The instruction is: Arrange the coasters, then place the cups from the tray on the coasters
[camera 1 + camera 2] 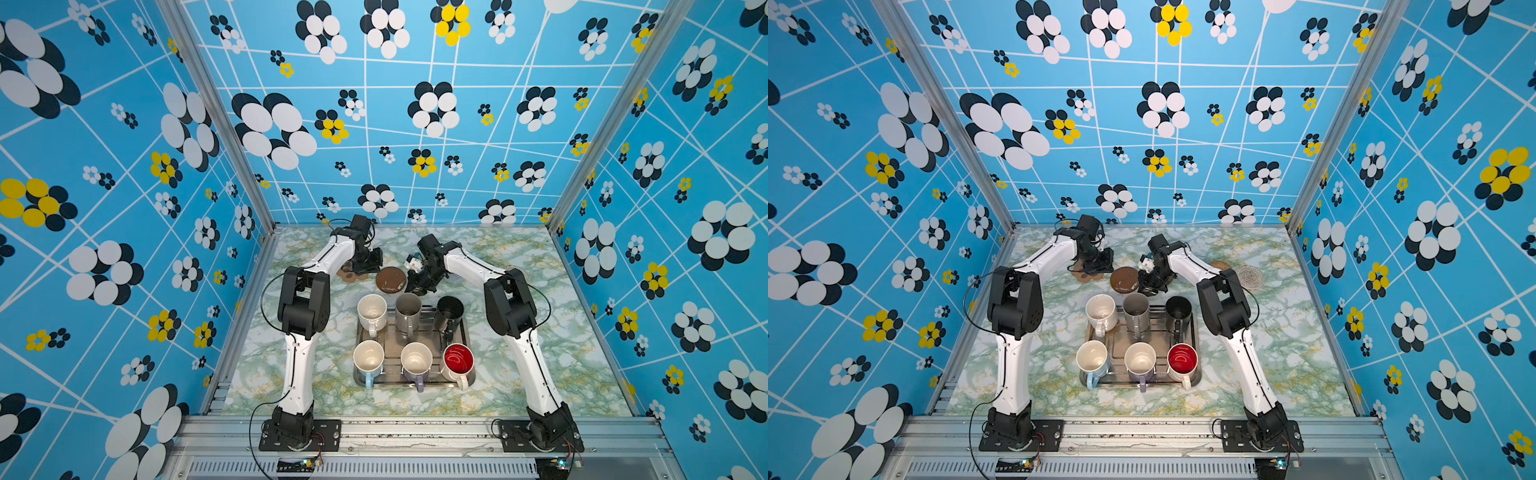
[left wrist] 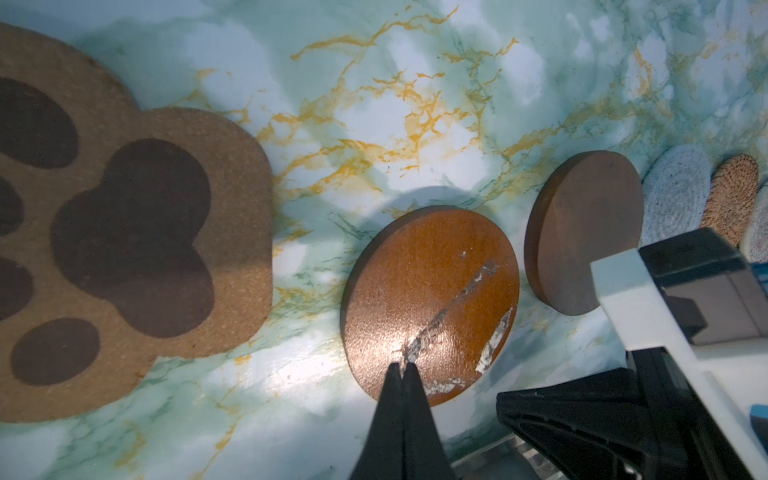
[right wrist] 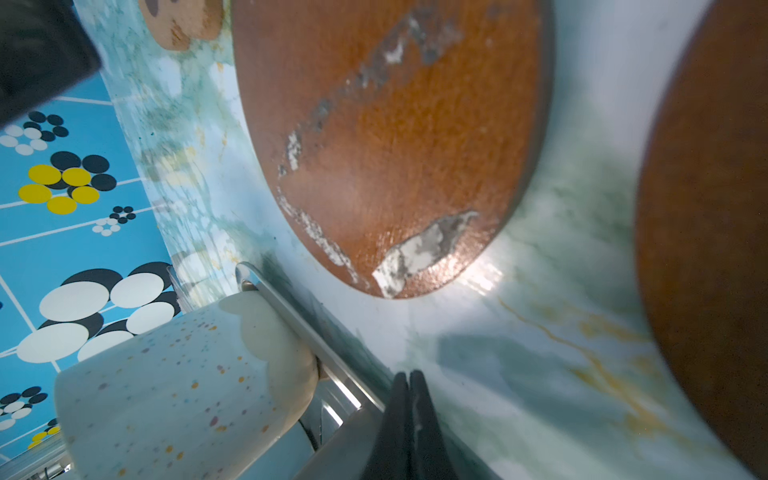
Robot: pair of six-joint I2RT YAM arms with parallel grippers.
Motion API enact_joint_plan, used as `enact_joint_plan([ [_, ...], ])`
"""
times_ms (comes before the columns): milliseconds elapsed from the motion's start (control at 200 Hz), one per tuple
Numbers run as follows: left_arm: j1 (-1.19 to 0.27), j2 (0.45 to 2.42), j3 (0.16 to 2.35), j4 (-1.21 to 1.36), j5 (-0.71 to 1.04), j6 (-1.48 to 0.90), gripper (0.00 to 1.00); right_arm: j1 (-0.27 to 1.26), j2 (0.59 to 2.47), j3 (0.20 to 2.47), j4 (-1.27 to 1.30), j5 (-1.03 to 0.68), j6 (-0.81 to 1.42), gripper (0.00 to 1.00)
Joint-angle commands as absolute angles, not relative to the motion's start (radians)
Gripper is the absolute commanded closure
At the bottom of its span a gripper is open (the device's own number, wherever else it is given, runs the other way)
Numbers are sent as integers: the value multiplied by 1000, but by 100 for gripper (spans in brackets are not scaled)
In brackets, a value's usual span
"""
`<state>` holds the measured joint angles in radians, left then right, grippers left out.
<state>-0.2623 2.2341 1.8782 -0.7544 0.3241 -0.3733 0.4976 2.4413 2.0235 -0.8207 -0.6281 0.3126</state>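
Note:
The silver tray [image 1: 432, 334] holds several cups, among them a cream-white one [image 1: 372, 312], a tall grey one [image 1: 408, 311] and a tall black one [image 1: 449, 311]. Behind it lie the paw coaster [image 1: 345, 275] and a scratched brown disc [image 1: 390, 279]. My left gripper [image 2: 402, 365] is shut and empty, its tips over that disc's [image 2: 432, 299] edge. A second brown disc [image 2: 582, 232] lies beside it. My right gripper [image 3: 408, 374] is shut and empty, low between the scratched disc [image 3: 395, 137] and the tray rim [image 3: 307, 328].
A grey-white woven coaster [image 1: 1250, 275] and a tan rattan one [image 1: 1220, 265] lie at the back right behind the right arm. The speckled cream cup [image 3: 178, 386] stands just inside the tray rim near my right gripper. Blue patterned walls close in the table.

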Motion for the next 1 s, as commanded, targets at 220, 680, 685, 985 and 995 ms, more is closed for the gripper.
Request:
enact_joint_plan([
  [220, -268, 2211, 1846, -730, 324, -380, 100, 511, 2476, 2044, -770, -674, 360, 100],
  [680, -262, 2204, 1846, -733, 331, -375, 100, 514, 2540, 2110, -743, -696, 408, 100],
  [685, -262, 2204, 1846, -734, 331, -375, 100, 514, 2542, 2110, -742, -696, 409, 100],
  [985, -257, 2197, 1845, -742, 327, -371, 100, 514, 2582, 2156, -684, -712, 476, 100],
  [995, -257, 2198, 1844, -742, 327, -371, 100, 515, 2584, 2157, -681, -712, 479, 100],
])
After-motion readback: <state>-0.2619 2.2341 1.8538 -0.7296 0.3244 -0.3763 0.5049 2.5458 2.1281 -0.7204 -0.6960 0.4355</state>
